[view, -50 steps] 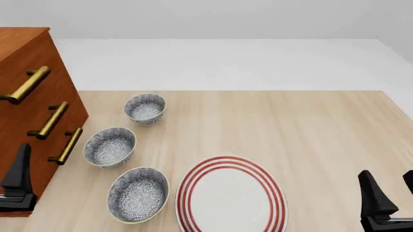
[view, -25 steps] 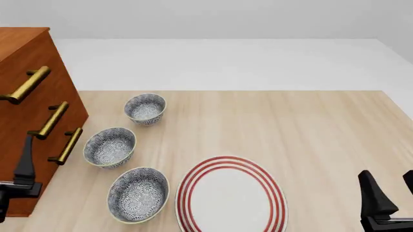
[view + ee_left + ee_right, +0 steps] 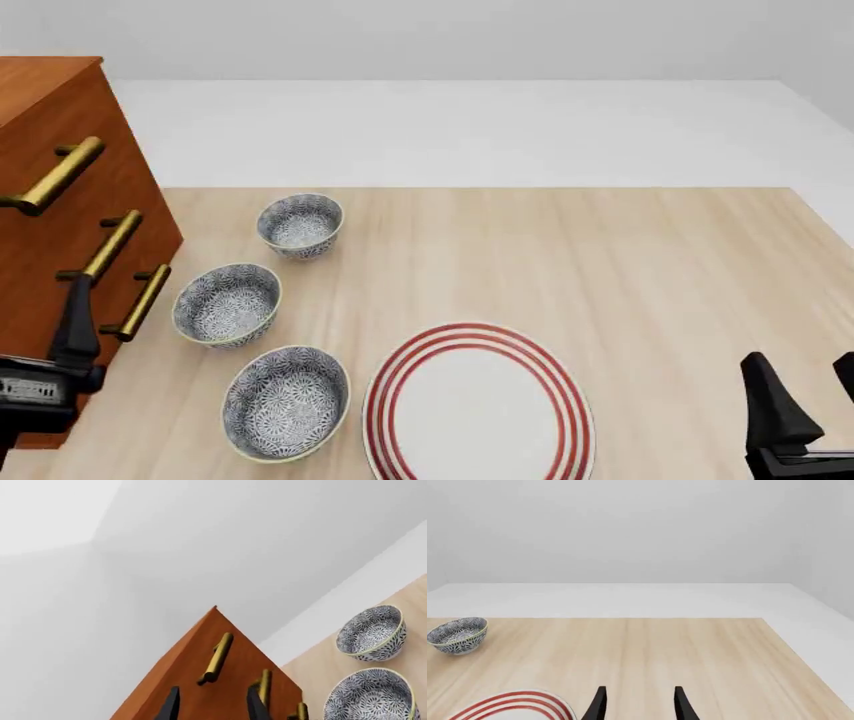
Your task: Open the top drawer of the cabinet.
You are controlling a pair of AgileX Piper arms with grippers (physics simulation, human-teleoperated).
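The cabinet (image 3: pixel 54 260) stands at the table's left edge, its three drawers all closed. The top drawer (image 3: pixel 80 120) carries the uppermost brass bar handle (image 3: pixel 54 175). My left gripper (image 3: pixel 78 320) is open and empty, low in front of the cabinet near the bottom handle (image 3: pixel 140 300). In the left wrist view the open gripper (image 3: pixel 212 707) points up the cabinet (image 3: pixel 200 690), with the top handle (image 3: pixel 217 657) ahead between the fingers and apart from them. My right gripper (image 3: pixel 807 385) is open and empty at the front right; it also shows in its wrist view (image 3: pixel 639 705).
Three patterned bowls (image 3: pixel 300 225) (image 3: pixel 227 303) (image 3: pixel 286 400) stand in a row right of the cabinet. A red-ringed white plate (image 3: pixel 478 405) lies at the front middle. The middle handle (image 3: pixel 100 248) sits below the top one.
My left gripper has risen and moved a little right along the cabinet front, toward the handles. The right arm has not moved. The drawers stay closed.
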